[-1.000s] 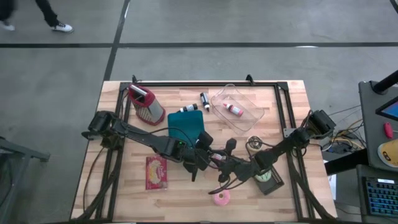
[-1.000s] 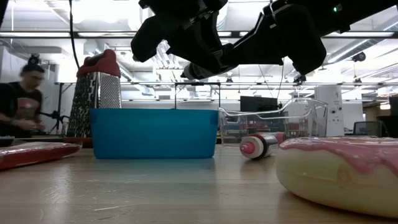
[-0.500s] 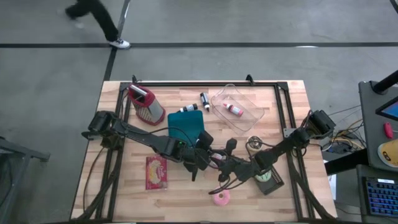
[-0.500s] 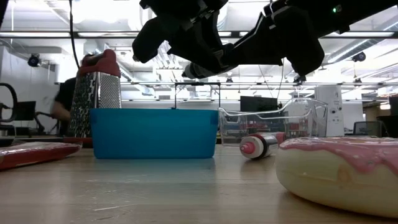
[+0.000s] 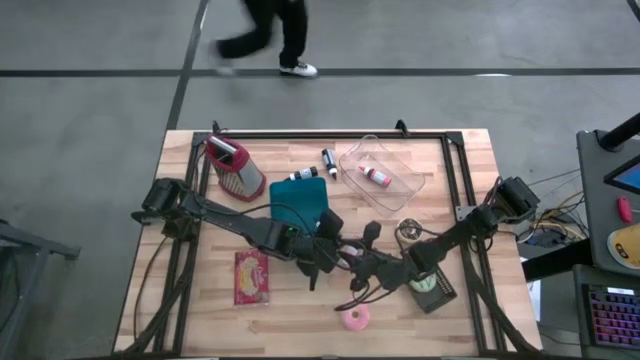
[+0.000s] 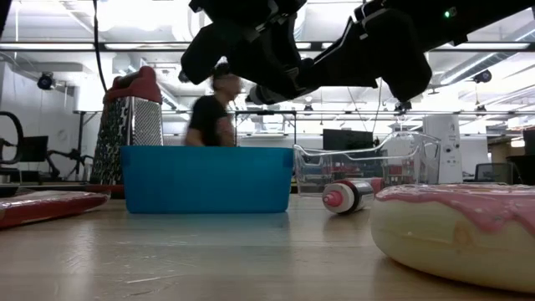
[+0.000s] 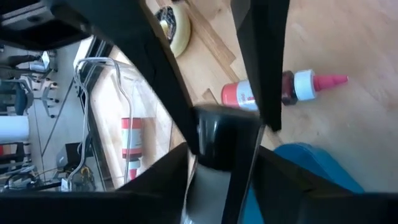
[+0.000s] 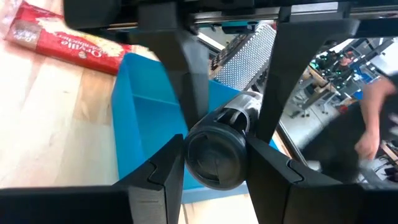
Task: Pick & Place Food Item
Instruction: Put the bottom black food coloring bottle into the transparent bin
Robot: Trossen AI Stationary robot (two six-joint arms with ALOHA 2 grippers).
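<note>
Item: dark-capped cylinder [image 8: 216, 155], no label readable, held above the middle of the table [image 5: 470, 150].
Right gripper [image 5: 356, 266]: reached in from 3 o'clock, fingers clamped on the cap.
Left gripper [image 5: 333, 257]: reached in from 9 o'clock, fingers flanking the same cylinder; grip could not be told.
Blue tub [image 5: 300, 203]: 11 o'clock of the grippers.
Red packet [image 8: 62, 37]: printed "Orville", 8 o'clock.
Pink-iced donut [image 5: 355, 319]: 6 o'clock.

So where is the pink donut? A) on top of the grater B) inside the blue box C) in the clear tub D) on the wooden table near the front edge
D: the pink donut lies on the bare wooden table near its front edge, apart from the blue box.
</note>
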